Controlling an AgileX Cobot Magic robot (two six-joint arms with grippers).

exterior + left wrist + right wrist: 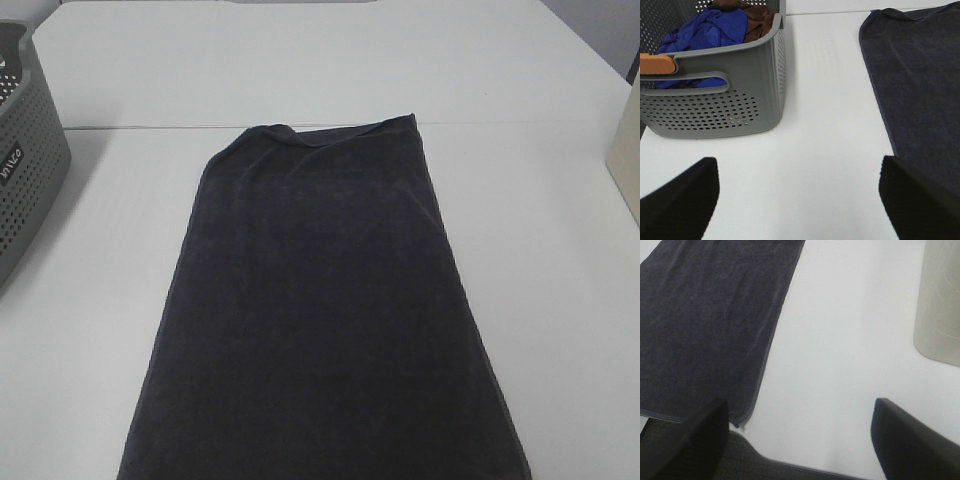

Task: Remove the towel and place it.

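The towel (325,310), a dark charcoal cloth, lies spread flat on the white table (560,300), running from the middle to the front edge. Its far edge is slightly rumpled. Neither arm shows in the high view. In the left wrist view the towel (920,85) lies to one side, and my left gripper (799,200) stands open over bare table between it and the basket. My right gripper (800,440) is open too, with nothing between its fingers, near the towel's (710,320) front corner at the table edge.
A grey perforated basket (25,170) stands at the left edge of the table; the same basket (730,100) holds blue and brown cloths. A pale beige container (940,305) sits at the right, also seen as a beige object (625,150).
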